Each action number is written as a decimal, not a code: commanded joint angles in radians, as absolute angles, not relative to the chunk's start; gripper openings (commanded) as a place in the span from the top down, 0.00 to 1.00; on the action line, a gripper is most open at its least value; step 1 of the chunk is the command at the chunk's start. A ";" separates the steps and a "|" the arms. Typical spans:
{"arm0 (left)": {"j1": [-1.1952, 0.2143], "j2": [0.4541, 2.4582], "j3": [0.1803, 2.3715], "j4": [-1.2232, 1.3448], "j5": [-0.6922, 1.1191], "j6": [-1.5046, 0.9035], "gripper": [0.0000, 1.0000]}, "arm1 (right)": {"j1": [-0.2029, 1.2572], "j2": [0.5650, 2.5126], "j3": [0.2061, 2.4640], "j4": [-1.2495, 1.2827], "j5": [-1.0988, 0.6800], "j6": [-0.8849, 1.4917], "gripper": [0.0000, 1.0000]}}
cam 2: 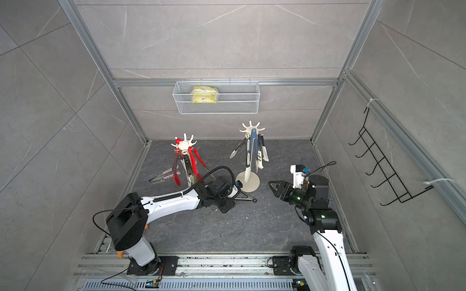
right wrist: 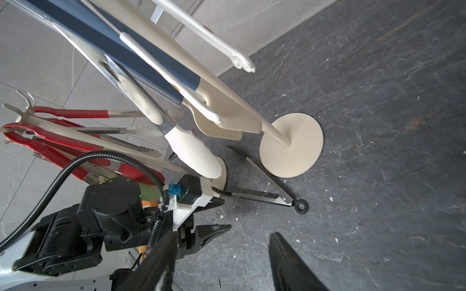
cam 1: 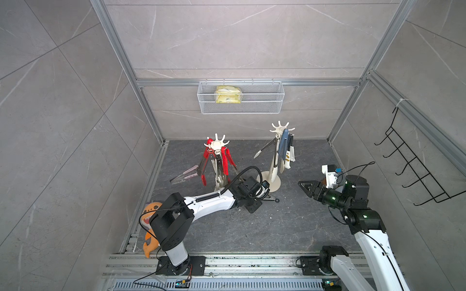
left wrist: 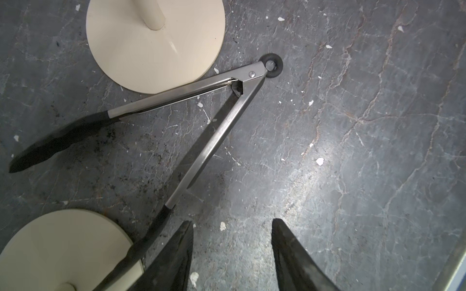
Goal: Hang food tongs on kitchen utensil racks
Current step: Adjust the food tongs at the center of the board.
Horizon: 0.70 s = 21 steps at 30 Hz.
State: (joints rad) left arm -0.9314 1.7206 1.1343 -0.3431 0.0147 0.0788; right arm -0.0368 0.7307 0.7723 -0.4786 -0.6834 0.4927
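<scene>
A pair of black-tipped steel food tongs lies spread open on the dark floor between the two cream rack bases, its end ring pointing right. My left gripper hovers low over the floor beside it, open. One tong arm runs just outside one finger and nothing is between the jaws. My right gripper hangs open and empty to the right of the racks. The left rack carries red and other tongs. Blue-grey and cream tongs hang on the right rack.
A white wire basket holding a yellow packet hangs on the back wall. A black wire hook rack is fixed to the right wall. An orange toy lies by the left wall. The rack bases flank the lying tongs.
</scene>
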 commanded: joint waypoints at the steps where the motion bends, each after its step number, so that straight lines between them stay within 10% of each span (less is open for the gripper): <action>1: -0.917 1.763 1.192 -0.337 0.052 0.149 0.48 | -0.032 0.725 0.801 -0.497 -0.711 0.466 0.39; 21: -0.882 1.939 1.293 -0.359 0.024 0.219 0.56 | -0.029 0.744 0.799 -0.441 -0.729 0.501 0.39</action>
